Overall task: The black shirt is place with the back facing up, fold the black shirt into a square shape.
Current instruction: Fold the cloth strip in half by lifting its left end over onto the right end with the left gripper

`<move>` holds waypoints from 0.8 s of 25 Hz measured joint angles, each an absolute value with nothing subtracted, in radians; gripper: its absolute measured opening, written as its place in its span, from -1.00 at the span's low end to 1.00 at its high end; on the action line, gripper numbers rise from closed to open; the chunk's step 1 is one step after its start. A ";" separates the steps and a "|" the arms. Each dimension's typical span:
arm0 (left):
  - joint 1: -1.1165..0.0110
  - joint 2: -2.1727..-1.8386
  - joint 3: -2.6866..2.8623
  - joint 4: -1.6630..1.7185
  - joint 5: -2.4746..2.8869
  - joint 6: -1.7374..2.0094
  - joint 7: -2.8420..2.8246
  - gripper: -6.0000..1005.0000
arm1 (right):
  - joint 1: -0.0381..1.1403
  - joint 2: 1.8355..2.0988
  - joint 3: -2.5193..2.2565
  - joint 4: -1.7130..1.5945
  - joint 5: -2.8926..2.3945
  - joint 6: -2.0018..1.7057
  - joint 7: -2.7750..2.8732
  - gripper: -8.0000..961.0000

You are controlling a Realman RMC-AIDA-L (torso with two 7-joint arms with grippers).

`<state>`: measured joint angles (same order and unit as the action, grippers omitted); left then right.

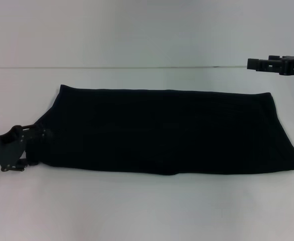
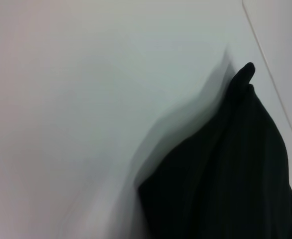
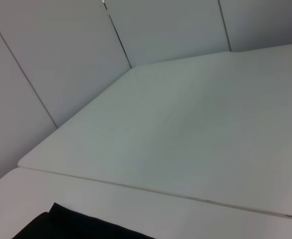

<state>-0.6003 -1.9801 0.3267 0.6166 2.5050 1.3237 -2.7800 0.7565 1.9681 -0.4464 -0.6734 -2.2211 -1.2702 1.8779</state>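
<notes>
The black shirt [image 1: 172,131] lies mid-tabletop [image 1: 147,211] as a long band: sleeves folded in, crosswise fold outstanding. Left end effector [image 1: 36,134], at 9 o'clock, touches its edge (gripper open). Right end effector [image 1: 260,64] hovers at 2 o'clock, grip state indeterminate.

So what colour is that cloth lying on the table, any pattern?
Plain black, no print; the black shirt shows best in the head view.

Head looks down; both wrists apparently share black shirt [image 1: 172,133].
</notes>
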 joint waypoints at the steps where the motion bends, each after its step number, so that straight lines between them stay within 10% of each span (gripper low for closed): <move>1: -0.601 -1.980 0.327 0.617 2.505 1.324 -2.778 0.84 | 0.757 1.968 -0.446 -0.673 -2.221 -1.270 1.878 0.94; 20: -0.613 -1.979 0.331 0.606 2.511 1.285 -2.642 0.58 | 0.760 1.969 -0.449 -0.673 -2.214 -1.268 1.875 0.94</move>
